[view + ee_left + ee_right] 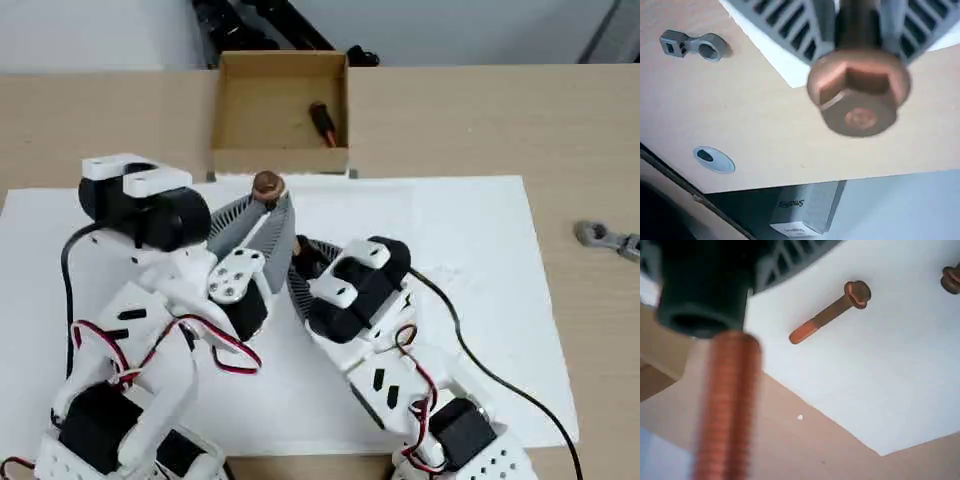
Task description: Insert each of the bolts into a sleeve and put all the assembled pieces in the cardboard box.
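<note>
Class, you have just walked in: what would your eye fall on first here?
A copper bolt, clamped in the left gripper, has its tip at the mouth of the black sleeve held by the right gripper, above the white sheet. Behind them the cardboard box holds one assembled piece, and a loose bolt lies on the sheet.

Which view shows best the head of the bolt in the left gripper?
The left wrist view: the head of the bolt faces the camera. The high view shows it small, from above; the right wrist view, a threaded shank, probably its own.
</note>
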Controlling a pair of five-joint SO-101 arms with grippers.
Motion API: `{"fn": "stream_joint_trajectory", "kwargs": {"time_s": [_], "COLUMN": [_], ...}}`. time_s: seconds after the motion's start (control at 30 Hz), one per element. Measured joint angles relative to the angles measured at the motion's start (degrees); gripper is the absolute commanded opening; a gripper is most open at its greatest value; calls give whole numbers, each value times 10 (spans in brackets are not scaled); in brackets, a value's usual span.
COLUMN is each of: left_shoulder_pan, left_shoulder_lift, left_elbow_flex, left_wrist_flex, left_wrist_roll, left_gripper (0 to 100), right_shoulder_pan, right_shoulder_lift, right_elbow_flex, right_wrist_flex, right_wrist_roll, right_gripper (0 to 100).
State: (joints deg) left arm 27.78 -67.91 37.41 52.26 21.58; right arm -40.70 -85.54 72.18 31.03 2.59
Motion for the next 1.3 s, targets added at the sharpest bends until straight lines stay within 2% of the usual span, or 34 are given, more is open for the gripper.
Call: {"fn": "stream_joint_trajectory", "kwargs": {"time_s": [0.13, 0.47, 0.73, 1.17, 1.3], "left_shoulder_pan": [0, 0, 1, -21, -21], "left_shoulder_lift": [0, 5, 66, 47, 47], "left_elbow_flex": [0, 0, -1, -50, -50], "left_wrist_flex": [24, 25, -14, 7, 7], "left_wrist_roll": [0, 0, 2, 2, 23], "left_gripper": [7, 7, 6, 6, 6], "right_shoulder_pan": [0, 0, 0, -1, -2], "right_shoulder_lift": [0, 0, 0, 0, 0], "right_elbow_flex": [0, 0, 0, 0, 0], "right_wrist_flex": [0, 0, 0, 0, 0], "right_wrist_roll": [0, 10, 12, 14, 14], "right_gripper": [4, 4, 4, 4, 4]}}
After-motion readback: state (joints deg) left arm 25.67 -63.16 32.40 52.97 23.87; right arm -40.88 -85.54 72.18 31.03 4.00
